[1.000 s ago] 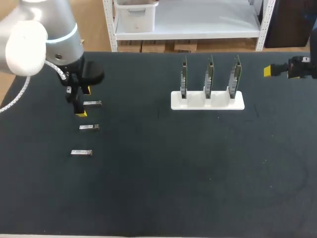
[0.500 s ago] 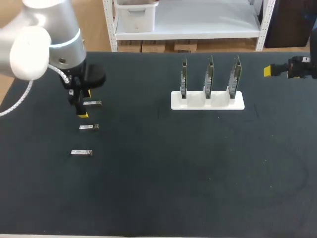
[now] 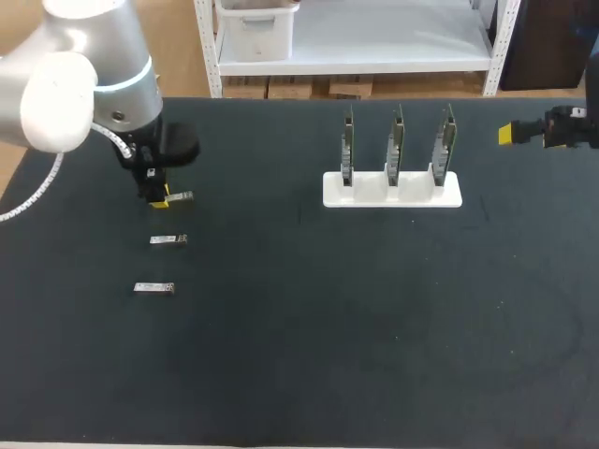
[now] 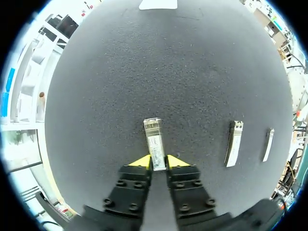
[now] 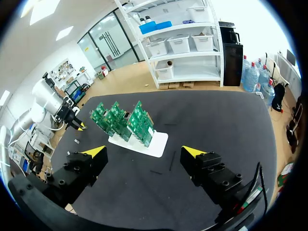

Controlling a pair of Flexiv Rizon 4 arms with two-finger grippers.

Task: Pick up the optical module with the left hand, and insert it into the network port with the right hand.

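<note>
Left arm (image 3: 80,89): enters from the far left corner, wrist pointing down at the table.
Left gripper (image 4: 158,161): low at the table, its 2 yellow tips drawn close, pressing the near end of the optical module (image 4: 154,137) from both sides.
Right arm (image 3: 573,127): at the far right edge, raised above the table.
Right gripper (image 5: 144,152): 2 fingers spread wide.

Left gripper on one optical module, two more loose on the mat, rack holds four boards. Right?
Three, not four: the head view shows the rack holding three boards. The rest holds: left gripper on one optical module, two other modules loose on the mat.
</note>
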